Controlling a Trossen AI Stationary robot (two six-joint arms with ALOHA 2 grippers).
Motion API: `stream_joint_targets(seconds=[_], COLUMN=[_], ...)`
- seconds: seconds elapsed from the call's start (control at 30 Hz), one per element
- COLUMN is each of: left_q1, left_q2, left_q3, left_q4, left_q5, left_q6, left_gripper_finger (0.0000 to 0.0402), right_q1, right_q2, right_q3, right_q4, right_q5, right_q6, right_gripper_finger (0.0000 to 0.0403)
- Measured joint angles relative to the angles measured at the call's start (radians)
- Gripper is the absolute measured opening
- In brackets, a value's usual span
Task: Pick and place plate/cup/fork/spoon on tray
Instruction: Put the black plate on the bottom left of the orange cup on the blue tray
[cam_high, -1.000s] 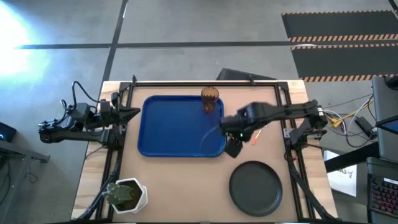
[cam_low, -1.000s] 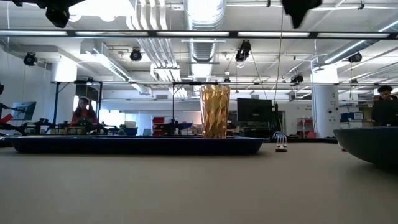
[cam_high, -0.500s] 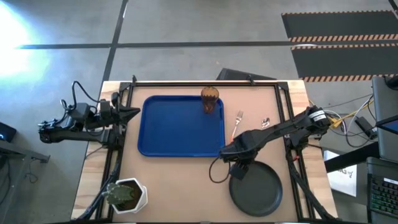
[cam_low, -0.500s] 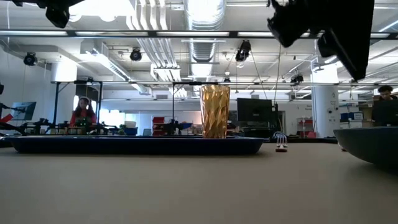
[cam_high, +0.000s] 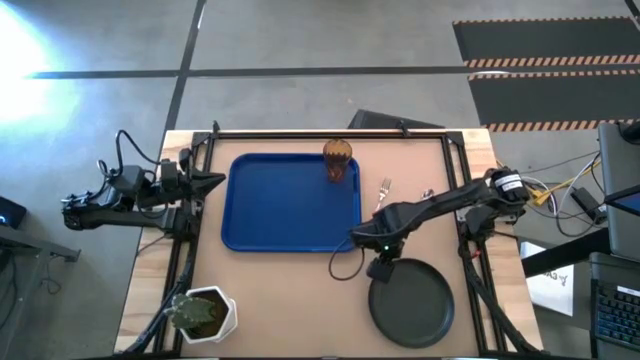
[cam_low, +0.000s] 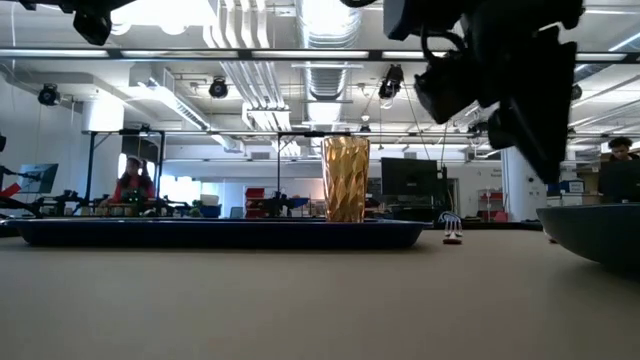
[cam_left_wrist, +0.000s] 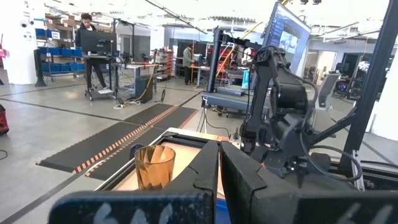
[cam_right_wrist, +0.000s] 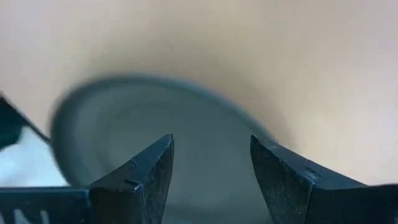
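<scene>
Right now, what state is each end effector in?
Left end effector: closed, empty, parked beside the tray.
Right end effector: open, empty, above the plate.

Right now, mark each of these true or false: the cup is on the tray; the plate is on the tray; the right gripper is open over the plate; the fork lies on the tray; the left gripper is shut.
1. The cup stands on the tray. True; it is at the tray's far right corner.
2. The plate is on the tray. False: it sits on the table, off the tray's near right corner.
3. The right gripper is open at the plate's rim. True.
4. The fork lies on the tray. False: it lies on the table, right of the tray.
5. The left gripper is shut. True; it waits at the tray's left edge.
</scene>
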Motion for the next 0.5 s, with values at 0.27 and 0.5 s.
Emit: stream_joint_targets(seconds=[0.27, 0.5], left_q1=[0.0, 0.0], left_q2=[0.0, 0.001], left_q3=[0.0, 0.0], left_q4=[0.0, 0.001], left_q5=[0.0, 0.0], left_q6=[-0.001, -0.003], left_gripper_finger=[0.0, 0.0], right_q1=[-0.01, -0.01], right_q2=[-0.002, -0.041], right_q3=[-0.064, -0.171], right_q4=[0.031, 0.038], right_q5=[-0.003, -0.006], right_q6=[-0.08, -0.098], right_gripper_finger=[0.0201, 0.0201])
